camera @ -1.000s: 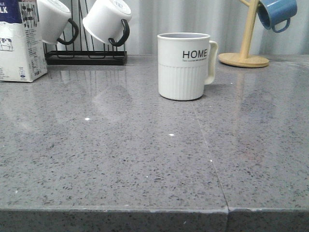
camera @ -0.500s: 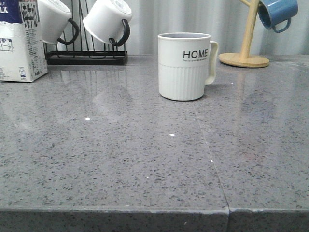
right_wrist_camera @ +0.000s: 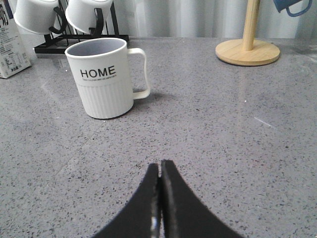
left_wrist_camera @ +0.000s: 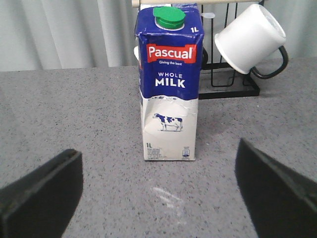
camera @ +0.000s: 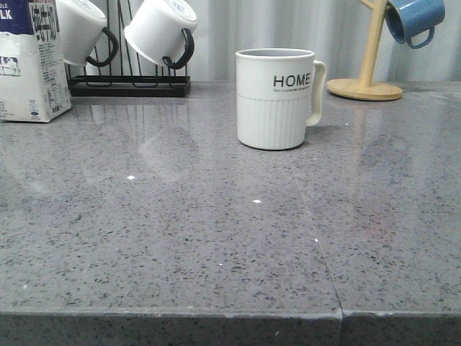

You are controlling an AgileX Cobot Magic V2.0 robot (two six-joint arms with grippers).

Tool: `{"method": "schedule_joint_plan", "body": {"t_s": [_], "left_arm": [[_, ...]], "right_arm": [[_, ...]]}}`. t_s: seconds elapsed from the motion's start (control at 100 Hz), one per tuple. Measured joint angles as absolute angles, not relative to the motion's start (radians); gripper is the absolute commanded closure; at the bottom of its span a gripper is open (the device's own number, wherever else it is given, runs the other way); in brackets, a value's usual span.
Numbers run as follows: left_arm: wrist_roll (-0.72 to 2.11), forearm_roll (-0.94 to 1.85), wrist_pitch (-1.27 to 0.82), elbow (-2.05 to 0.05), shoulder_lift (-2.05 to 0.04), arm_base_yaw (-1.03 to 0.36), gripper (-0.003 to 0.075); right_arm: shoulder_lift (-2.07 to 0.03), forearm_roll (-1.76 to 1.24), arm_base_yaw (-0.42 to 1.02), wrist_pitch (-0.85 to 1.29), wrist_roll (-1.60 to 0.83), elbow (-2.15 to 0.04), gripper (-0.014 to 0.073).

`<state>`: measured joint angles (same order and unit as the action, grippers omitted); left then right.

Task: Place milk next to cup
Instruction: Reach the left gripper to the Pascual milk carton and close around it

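The milk carton [camera: 29, 61] stands upright at the far left of the grey counter, partly cut off by the frame edge. In the left wrist view the milk [left_wrist_camera: 170, 84] shows its blue top, green cap and cow picture. My left gripper [left_wrist_camera: 158, 188] is open wide and empty, a short way in front of the carton. The white ribbed "HOME" cup [camera: 277, 99] stands mid-counter, handle to the right. It also shows in the right wrist view [right_wrist_camera: 104, 79]. My right gripper [right_wrist_camera: 159, 168] is shut and empty, short of the cup. Neither gripper shows in the front view.
A black wire rack [camera: 130, 85] holding two smooth white mugs [camera: 160, 30] with black handles stands behind the milk. A wooden mug tree [camera: 365, 86] with a blue mug [camera: 412, 19] stands at the back right. The counter's front edge [camera: 216, 314] is near the camera.
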<state>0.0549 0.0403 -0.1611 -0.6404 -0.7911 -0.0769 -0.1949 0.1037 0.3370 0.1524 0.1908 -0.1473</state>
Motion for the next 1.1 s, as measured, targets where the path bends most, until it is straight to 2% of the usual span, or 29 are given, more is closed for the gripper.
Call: {"method": "schedule_joint_plan", "body": {"t_s": [0.35, 0.6, 1.1], "left_arm": [[0.055, 0.04, 0.219, -0.652, -1.097, -0.077, 0.0081], [0.055, 0.04, 0.258, -0.726, -1.244, -0.122, 0.0081], [0.051, 0.044, 0.278, -0.927, -1.47, -0.124, 0.0081]], "right_arm": [[-0.195, 0.104, 0.337, 0.152, 0.191, -0.147, 0.066], [-0.195, 0.104, 0.337, 0.152, 0.191, -0.147, 0.066], [-0.195, 0.104, 0.337, 0.154, 0.191, -0.147, 0.066]]}}
